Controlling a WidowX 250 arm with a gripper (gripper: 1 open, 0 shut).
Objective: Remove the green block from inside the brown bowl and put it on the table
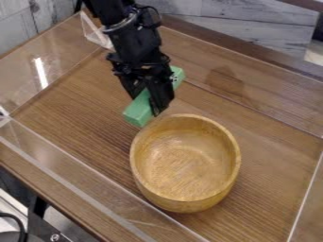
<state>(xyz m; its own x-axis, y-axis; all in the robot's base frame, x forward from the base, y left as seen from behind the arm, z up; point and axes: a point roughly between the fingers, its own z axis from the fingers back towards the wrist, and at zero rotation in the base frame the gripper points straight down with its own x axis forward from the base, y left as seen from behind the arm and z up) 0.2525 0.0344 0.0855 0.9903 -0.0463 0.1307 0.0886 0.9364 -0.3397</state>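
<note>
Camera view, left to right: clear acrylic wall (38, 71) along the left edge of the surface (76, 123), then the black arm coming down from the far-left corner. Claw (153, 97) is clamped on the green block (139, 112); block sits tilted, its lower end low over the surface or touching it, cannot tell which. Block is out of the brown bowl (186, 162), just beyond the bowl's far-left rim. Bowl is empty, nearer the front-right part of the surface. Step in hand, as judged: placing, extraction done. Next move calls for settling the block flat on bare wood, clear of the rim, then opening the claw and lifting straight off so it doesn't tip.
</note>
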